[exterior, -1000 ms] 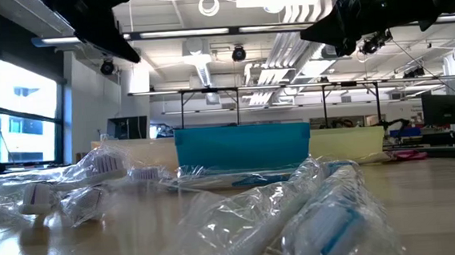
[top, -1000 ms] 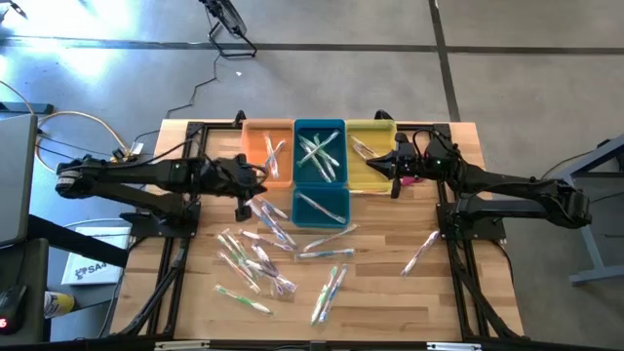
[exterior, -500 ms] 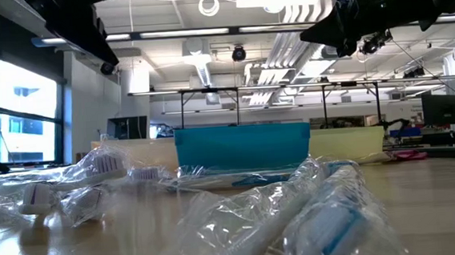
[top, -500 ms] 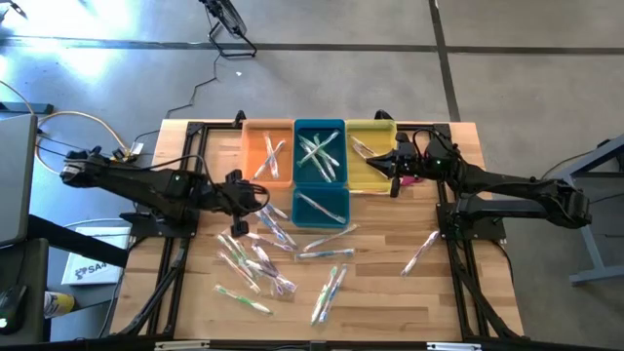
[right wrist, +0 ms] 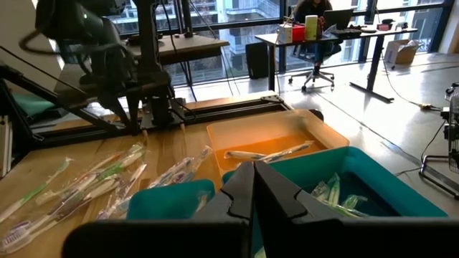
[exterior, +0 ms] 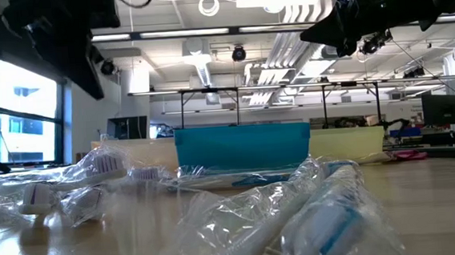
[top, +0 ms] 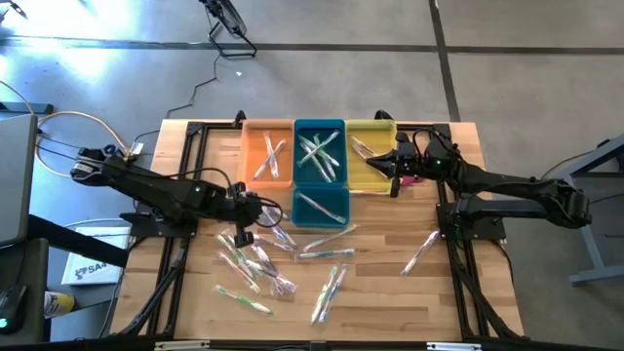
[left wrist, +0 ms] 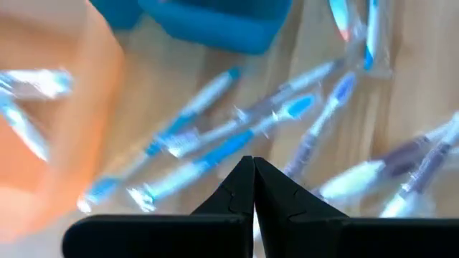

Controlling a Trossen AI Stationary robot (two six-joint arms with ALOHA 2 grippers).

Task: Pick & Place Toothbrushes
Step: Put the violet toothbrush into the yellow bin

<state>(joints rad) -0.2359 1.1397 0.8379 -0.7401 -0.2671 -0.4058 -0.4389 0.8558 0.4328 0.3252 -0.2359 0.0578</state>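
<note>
Left end effector [top: 244,210] at left centre of the high view, fingers pressed together and empty, over loose toothbrushes [top: 258,255] scattered on the desk [top: 390,283] below the bins. More brushes lie in the orange bin [top: 265,153], the teal bins [top: 320,151] and the yellow bin [top: 369,146]. Right end effector [top: 393,168] at the yellow bin's lower right corner, fingers together, empty.

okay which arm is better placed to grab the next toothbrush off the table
Left. Its hand hangs right above the loose toothbrushes, fingers shut, while the right hand sits back by the yellow bin.
</note>
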